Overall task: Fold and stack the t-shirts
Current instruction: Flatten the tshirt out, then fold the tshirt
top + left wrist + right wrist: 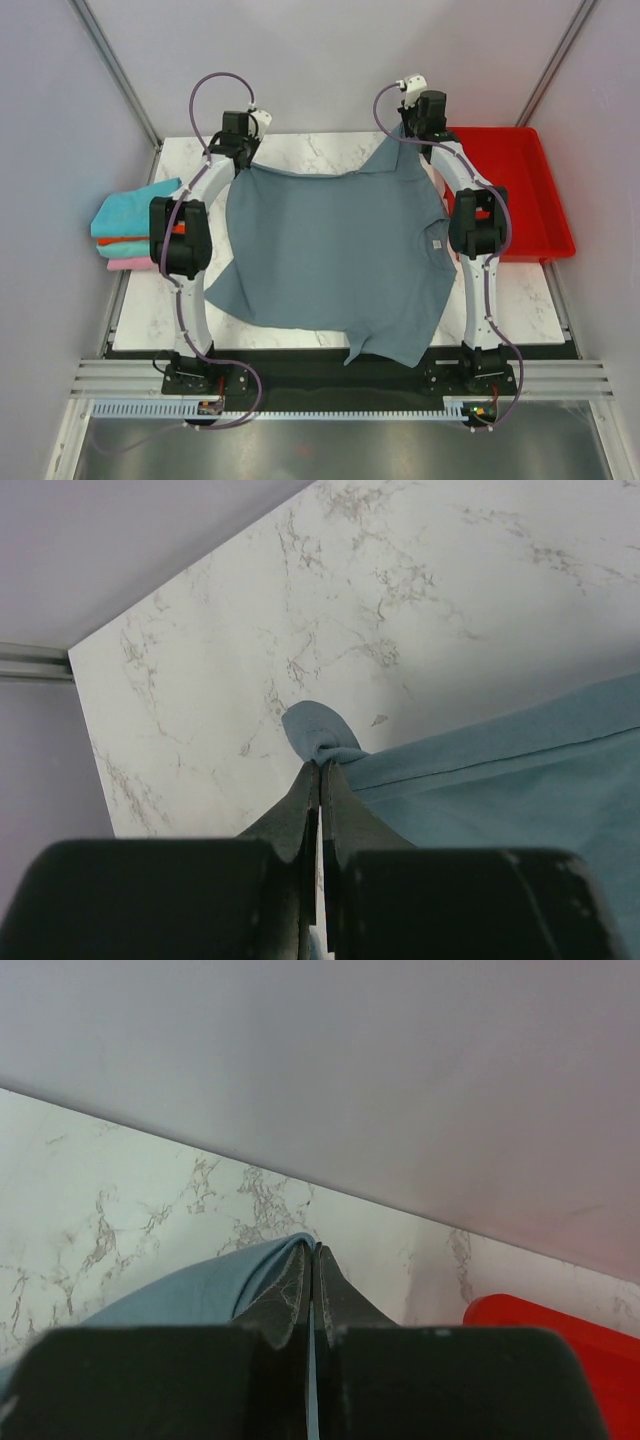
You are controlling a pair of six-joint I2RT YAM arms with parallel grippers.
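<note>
A large slate grey-blue t-shirt (pixel 335 255) is stretched between my two arms over the marble table (pixel 300 150), its near part hanging past the table's front edge. My left gripper (pixel 238 160) is shut on the shirt's far left corner, a bunched tip of cloth (pixel 318 735) sticking out past the fingertips. My right gripper (pixel 408 132) is shut on the far right corner, the cloth (pixel 215 1285) draped over the left finger. Folded teal (pixel 130 212), orange (pixel 122 241) and pink (pixel 128 263) shirts lie stacked at the table's left edge.
A red plastic tray (pixel 525 190) stands at the right of the table, its corner in the right wrist view (pixel 545 1335). Grey walls close the cell on three sides. The left arm's elbow (pixel 180 235) stands beside the folded stack.
</note>
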